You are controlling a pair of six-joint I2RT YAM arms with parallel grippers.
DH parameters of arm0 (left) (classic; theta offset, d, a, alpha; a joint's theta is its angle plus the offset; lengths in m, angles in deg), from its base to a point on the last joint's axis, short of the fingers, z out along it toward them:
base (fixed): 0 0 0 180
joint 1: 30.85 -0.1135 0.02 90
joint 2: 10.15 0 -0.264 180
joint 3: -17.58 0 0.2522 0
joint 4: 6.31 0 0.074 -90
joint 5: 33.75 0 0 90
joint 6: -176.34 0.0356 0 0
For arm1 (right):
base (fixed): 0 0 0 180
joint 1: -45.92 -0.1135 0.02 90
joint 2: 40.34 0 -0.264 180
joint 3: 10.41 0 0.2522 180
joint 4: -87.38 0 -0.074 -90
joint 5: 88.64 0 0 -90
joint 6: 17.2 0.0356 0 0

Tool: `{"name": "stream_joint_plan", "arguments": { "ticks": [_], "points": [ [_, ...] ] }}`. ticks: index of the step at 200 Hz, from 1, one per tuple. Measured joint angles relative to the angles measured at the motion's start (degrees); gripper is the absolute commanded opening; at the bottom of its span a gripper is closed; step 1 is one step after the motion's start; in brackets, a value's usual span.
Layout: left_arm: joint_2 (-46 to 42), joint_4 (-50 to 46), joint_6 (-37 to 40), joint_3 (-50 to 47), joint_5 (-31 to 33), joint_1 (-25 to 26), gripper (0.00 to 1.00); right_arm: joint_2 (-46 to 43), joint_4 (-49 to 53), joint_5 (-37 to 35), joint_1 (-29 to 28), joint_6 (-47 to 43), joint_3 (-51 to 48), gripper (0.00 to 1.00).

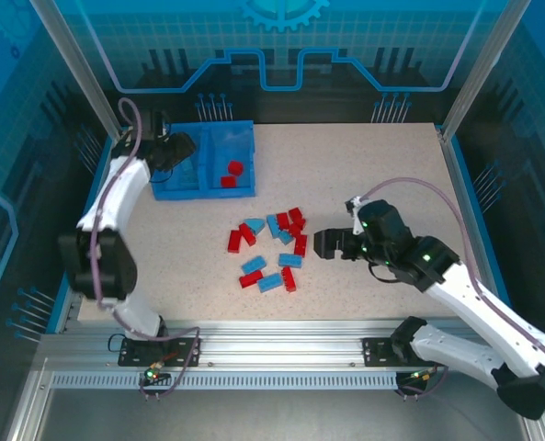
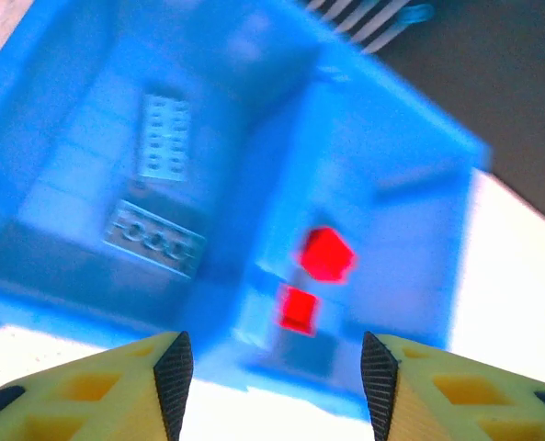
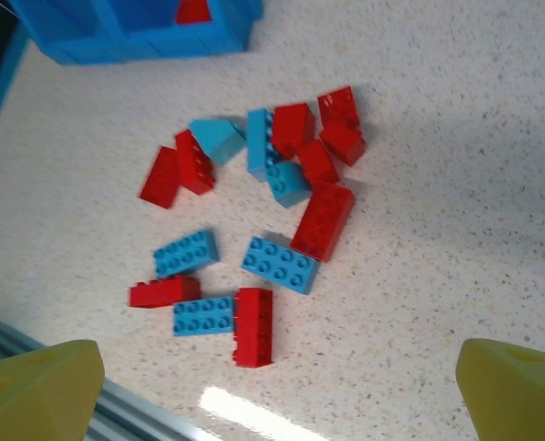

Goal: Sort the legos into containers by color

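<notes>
The blue bin (image 1: 246,138) stands at the back left, split by a central divider (image 2: 272,230). Its left compartment holds two light blue legos (image 2: 164,138) and its right compartment two red legos (image 2: 325,253), the same red pair (image 1: 232,172) showing from above. My left gripper (image 1: 186,148) hovers over the left compartment, open and empty (image 2: 277,381). A pile of several red and light blue legos (image 1: 272,248) lies mid-table, and the same pile of legos (image 3: 272,211) lies ahead of my right wrist. My right gripper (image 1: 325,243) hangs just right of the pile, open with nothing between its fingers (image 3: 277,395).
A metal rail (image 1: 281,340) runs along the table's near edge, close to the nearest bricks. Blue side walls (image 1: 465,175) and upright posts border the tabletop. Bare tabletop (image 1: 373,165) lies right of the bin and behind the right arm.
</notes>
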Motion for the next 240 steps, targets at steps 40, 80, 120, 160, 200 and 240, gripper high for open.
{"name": "stream_joint_plan", "arguments": {
  "ticks": [40,80,120,160,200,240],
  "points": [
    [-26.7,6.5,13.1,-11.6,-3.0,17.1,0.72,15.2,-1.1,-0.2,0.0,-0.4,4.1,0.91],
    [-44.9,6.7,31.6,-29.0,-11.2,22.4,0.98,28.8,-4.7,0.5,0.0,1.2,6.5,0.84],
    [-50.5,0.9,45.9,-37.5,-20.2,22.7,0.99,41.0,-8.2,0.9,0.0,3.2,8.9,0.73],
    [-54.6,1.2,51.6,-43.8,-20.8,22.7,0.99,47.4,-10.1,0.2,0.0,5.1,9.2,0.60],
    [-55.2,3.2,53.5,-45.7,-17.9,22.7,0.99,49.5,-11.4,-0.2,0.0,6.0,9.2,0.41],
    [-56.3,4.7,54.1,-47.4,-15.2,22.7,0.99,49.4,-12.2,-1.0,0.0,6.1,9.2,0.28]
  ]
}}
